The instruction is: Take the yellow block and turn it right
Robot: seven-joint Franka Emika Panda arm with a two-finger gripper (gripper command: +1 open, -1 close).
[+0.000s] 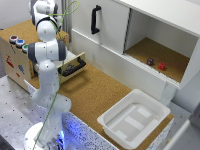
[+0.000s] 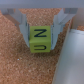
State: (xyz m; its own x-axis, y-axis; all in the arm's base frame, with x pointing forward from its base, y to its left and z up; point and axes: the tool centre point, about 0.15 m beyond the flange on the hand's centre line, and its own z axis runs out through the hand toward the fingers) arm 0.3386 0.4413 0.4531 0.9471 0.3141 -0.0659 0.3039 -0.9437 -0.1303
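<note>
The wrist view shows the yellow block point(image 2: 40, 41), a small yellow-green cube with dark letters on its faces, over the brown cork surface point(image 2: 15, 60). My gripper point(image 2: 41, 34) straddles it, one grey finger point(image 2: 25, 29) against one side and the other against the opposite side, so it looks shut on the block. In the exterior view the white arm point(image 1: 46, 55) stands at the exterior view's left. From there, both the hand and the block are hidden.
A white tray point(image 1: 134, 119) sits on the cork table toward the exterior view's right. A white cabinet point(image 1: 115, 30) behind has an open compartment holding a small red object point(image 1: 161, 65) and a dark one point(image 1: 150, 61). A wooden box point(image 1: 15, 55) with coloured buttons stands left.
</note>
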